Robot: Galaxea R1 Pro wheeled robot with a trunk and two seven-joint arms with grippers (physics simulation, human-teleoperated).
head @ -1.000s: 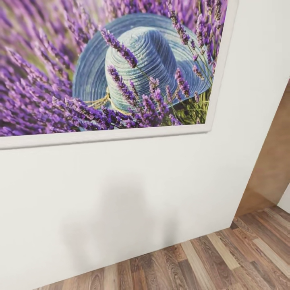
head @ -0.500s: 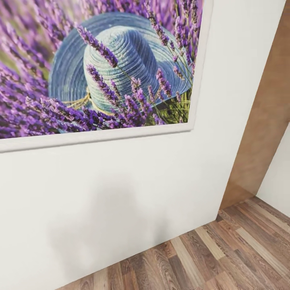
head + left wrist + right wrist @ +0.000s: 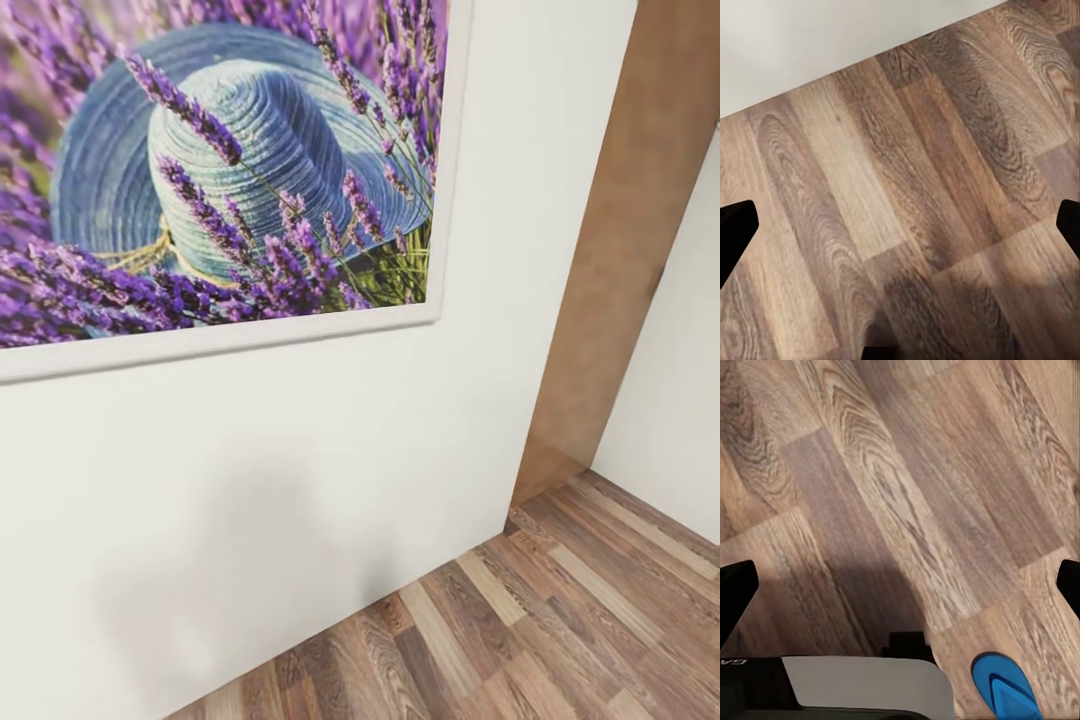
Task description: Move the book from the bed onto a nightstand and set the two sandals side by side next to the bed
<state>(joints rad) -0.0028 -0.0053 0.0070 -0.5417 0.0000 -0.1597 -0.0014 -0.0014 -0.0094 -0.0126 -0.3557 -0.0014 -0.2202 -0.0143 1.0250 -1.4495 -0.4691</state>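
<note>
A lavender-and-hat picture (image 3: 215,170) hangs on the white wall (image 3: 300,480); both claws, left gripper (image 3: 900,225) and right gripper (image 3: 900,585), hang spread wide over plank floor (image 3: 907,187); one blue sandal (image 3: 1003,688) lies near the right one.

Wood-plank floor (image 3: 915,217), white wall (image 3: 810,45), open-spread gripper (image 3: 900,229) fingertips
</note>
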